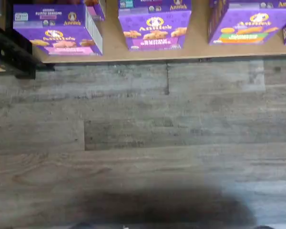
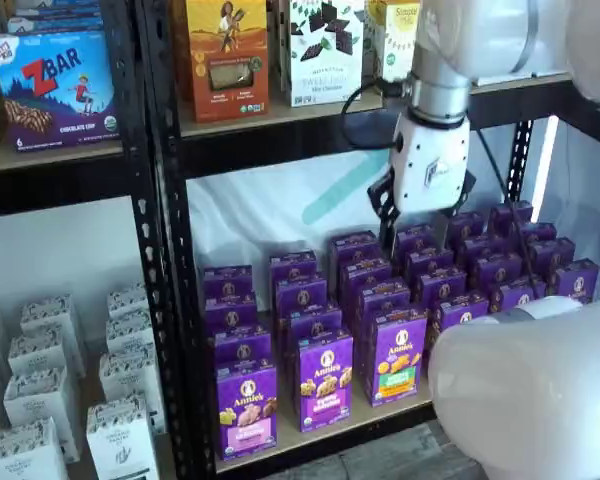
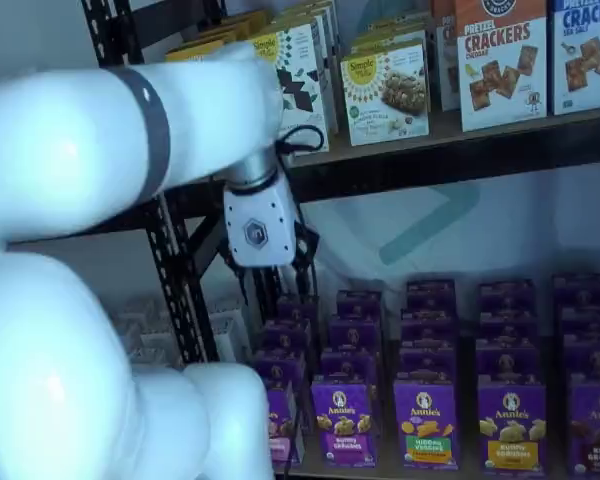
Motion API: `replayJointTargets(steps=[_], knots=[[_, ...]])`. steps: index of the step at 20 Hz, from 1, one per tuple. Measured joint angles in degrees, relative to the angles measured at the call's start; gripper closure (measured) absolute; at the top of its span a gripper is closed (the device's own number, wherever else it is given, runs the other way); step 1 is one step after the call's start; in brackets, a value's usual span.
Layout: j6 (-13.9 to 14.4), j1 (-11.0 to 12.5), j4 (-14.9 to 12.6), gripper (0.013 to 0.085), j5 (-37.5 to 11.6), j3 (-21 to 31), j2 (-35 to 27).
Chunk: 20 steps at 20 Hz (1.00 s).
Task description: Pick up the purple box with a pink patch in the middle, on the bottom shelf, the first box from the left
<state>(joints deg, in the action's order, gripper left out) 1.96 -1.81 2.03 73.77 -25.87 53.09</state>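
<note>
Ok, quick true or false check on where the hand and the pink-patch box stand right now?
1. The purple box stands upright at the front of the bottom shelf. True.
2. The hand is closed on the purple box. False: it hangs above the floor in front of the shelf, holding nothing that shows.
3. The carton right beside the purple box has a green panel. False: the next front carton has a magenta panel; the green-panel carton comes after it.
4. In the wrist view, the purple box is untouched. True.
</note>
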Motion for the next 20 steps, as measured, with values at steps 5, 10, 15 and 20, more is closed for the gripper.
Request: replayJointTargets(steps=[5, 10, 15, 20], knots=[[2.71, -2.64, -0.83, 0.013, -6.57, 3.83, -3.43], [5.74, -5.14, -2.11, 0.013, -15.66, 6.9, -8.68], [8.01, -6.69, -3.26, 0.013, -24.28, 7.55, -16.5], [10.73, -7.7, -5.47, 0.013, -31.93, 6.32, -25.64]])
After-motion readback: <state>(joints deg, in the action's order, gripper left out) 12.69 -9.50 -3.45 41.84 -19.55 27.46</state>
